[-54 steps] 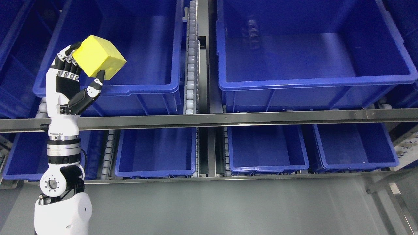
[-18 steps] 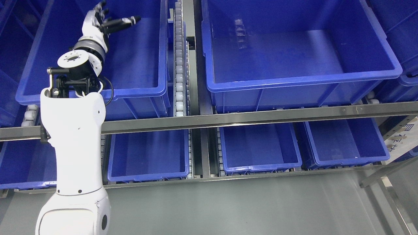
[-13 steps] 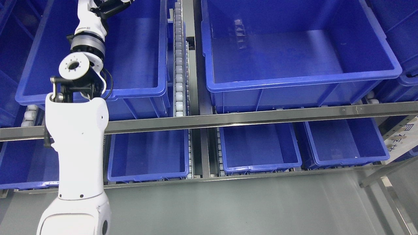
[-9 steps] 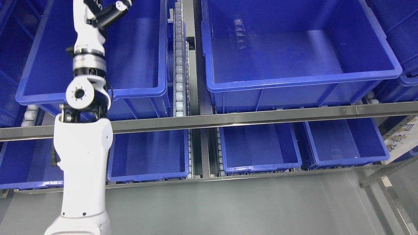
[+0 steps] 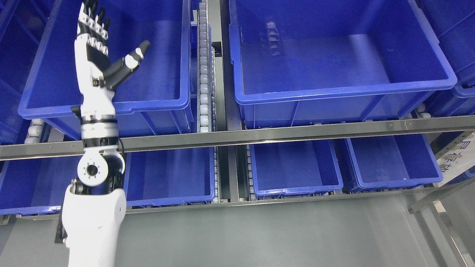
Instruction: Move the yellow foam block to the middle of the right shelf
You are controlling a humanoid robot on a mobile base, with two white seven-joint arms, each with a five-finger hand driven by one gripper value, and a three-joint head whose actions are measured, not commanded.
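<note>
My left hand [image 5: 105, 39] is raised in front of the large blue bin [image 5: 159, 104] on the left of the upper shelf level. Its fingers [image 5: 92, 20] point straight up and the thumb [image 5: 128, 63] sticks out to the right. It is open and holds nothing. The yellow foam block is nowhere in view. The large blue bin on the right of that level [image 5: 334, 94] looks empty. My right arm does not show.
A steel rail [image 5: 282, 131] runs across the front of the shelf. Below it stand smaller blue bins [image 5: 169, 202] [image 5: 295, 191] [image 5: 395, 181]. A roller track [image 5: 203, 66] separates the two upper bins. Grey floor [image 5: 259, 233] lies below.
Three seconds ago my left hand held the yellow block. One second ago it reached empty into the left bin. Since then it drew back down, fingers spread. The camera shifted before that.
</note>
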